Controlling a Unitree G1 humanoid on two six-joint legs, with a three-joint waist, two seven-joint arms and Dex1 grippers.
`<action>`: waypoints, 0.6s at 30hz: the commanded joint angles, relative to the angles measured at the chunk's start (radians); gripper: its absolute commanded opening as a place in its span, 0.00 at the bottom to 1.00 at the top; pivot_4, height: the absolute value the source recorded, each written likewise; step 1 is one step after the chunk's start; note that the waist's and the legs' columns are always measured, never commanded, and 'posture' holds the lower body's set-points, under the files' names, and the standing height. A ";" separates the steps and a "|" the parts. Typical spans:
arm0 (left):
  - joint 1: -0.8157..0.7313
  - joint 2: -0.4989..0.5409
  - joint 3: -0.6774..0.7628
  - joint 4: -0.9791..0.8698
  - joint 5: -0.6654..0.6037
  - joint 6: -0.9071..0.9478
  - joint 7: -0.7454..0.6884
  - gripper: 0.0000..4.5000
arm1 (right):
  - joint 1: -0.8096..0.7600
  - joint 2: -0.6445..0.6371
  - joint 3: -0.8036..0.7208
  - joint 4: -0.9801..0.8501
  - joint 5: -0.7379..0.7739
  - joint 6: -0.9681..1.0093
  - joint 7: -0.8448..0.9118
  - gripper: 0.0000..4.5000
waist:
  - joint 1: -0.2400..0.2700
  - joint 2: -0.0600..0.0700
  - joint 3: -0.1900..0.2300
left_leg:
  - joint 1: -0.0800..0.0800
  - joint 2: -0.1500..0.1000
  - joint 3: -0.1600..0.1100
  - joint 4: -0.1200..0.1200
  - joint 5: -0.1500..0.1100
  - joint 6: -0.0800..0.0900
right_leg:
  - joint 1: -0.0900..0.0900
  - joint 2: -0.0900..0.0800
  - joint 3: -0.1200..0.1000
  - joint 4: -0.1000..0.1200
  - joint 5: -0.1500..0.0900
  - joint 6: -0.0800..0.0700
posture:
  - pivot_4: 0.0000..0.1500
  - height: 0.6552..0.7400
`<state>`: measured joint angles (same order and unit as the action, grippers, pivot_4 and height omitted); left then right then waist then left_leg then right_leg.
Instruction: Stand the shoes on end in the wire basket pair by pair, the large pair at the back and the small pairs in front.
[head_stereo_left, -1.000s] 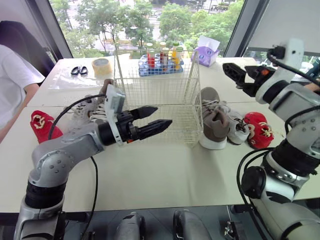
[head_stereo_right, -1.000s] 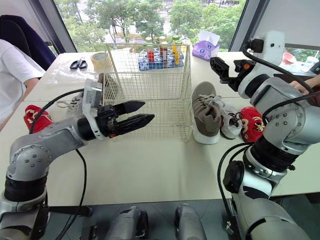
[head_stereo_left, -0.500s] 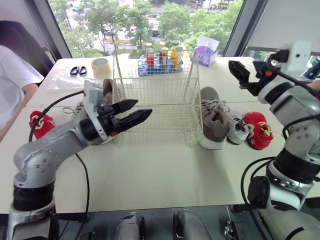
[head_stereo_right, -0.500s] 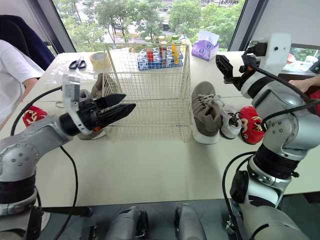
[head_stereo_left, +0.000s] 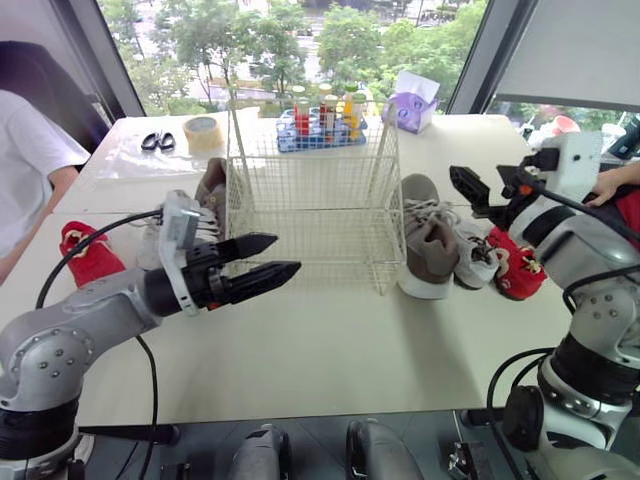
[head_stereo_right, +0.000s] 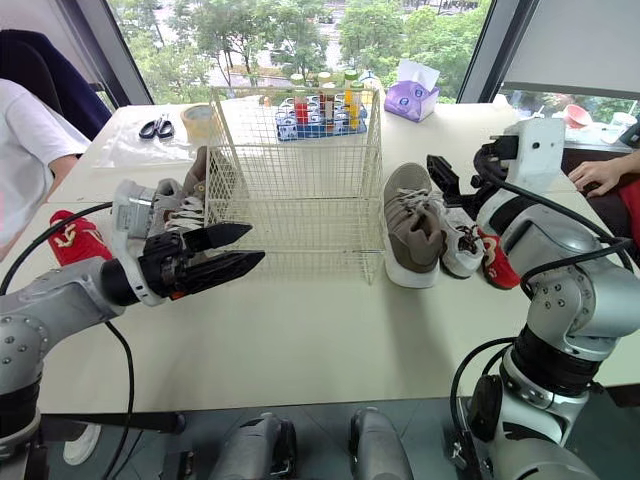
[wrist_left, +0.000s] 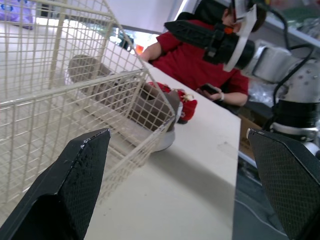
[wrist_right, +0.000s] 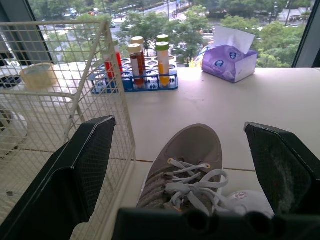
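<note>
The wire basket (head_stereo_left: 310, 190) is thin metal wire with smooth cream paint. The table (head_stereo_left: 330, 340) is smooth and matt, with no shine. The big shoe (head_stereo_left: 428, 245) is soft grey-brown cloth with woven white laces and a smooth white rubber sole. The red shoe (head_stereo_left: 90, 252) looks like soft, fuzzy cloth. The tissue box (head_stereo_left: 415, 103) is smooth purple card with thin white paper poking out. The bottles (head_stereo_left: 322, 118) look like shiny plastic in a blue plastic rack. The scissors (head_stereo_left: 157, 141) have black plastic handles and lie on a clear, shiny plastic sheet (head_stereo_left: 125, 160). The left gripper (head_stereo_left: 287, 252) has black fingers (wrist_left: 75, 185) that are matt and rough, covered with tiny dots.
</note>
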<state>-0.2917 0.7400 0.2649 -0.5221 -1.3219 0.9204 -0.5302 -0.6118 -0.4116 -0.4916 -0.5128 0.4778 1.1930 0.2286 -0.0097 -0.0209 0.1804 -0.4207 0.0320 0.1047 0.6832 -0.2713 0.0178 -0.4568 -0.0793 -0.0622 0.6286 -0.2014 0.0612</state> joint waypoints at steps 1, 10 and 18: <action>-0.005 0.038 0.004 -0.056 -0.100 0.032 -0.020 1.00 | 0.054 0.011 -0.030 -0.057 0.010 -0.008 -0.033 0.99 | 0.000 0.000 0.000 | 0.000 0.000 0.000 0.000 0.000 0.000 | 0.000 0.000 0.000 0.000 0.000 0.000 | 1.00 1.00; 0.099 0.090 -0.039 -0.151 -0.121 0.035 -0.052 1.00 | 0.306 0.155 0.103 -0.200 -0.008 -0.077 -0.105 0.99 | -0.003 0.000 0.000 | 0.000 0.001 0.000 -0.001 0.000 0.000 | -0.001 0.000 0.000 0.000 -0.001 -0.001 | 1.00 1.00; 0.078 0.089 -0.058 -0.141 -0.103 0.021 -0.035 1.00 | 0.332 0.150 0.178 -0.057 -0.069 -0.216 -0.106 0.99 | -0.002 0.000 0.000 | 0.000 0.000 0.000 0.000 0.000 0.000 | 0.000 0.000 0.001 -0.002 -0.001 -0.001 | 1.00 1.00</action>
<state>-0.2020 0.8217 0.2086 -0.6503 -1.4264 0.9600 -0.5635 -0.2681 -0.2570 -0.3180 -0.5723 0.4107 1.0148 0.1201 -0.0119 -0.0205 0.1807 -0.4207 0.0321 0.1048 0.6828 -0.2714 0.0177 -0.4566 -0.0792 -0.0617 0.6263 -0.2028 0.0598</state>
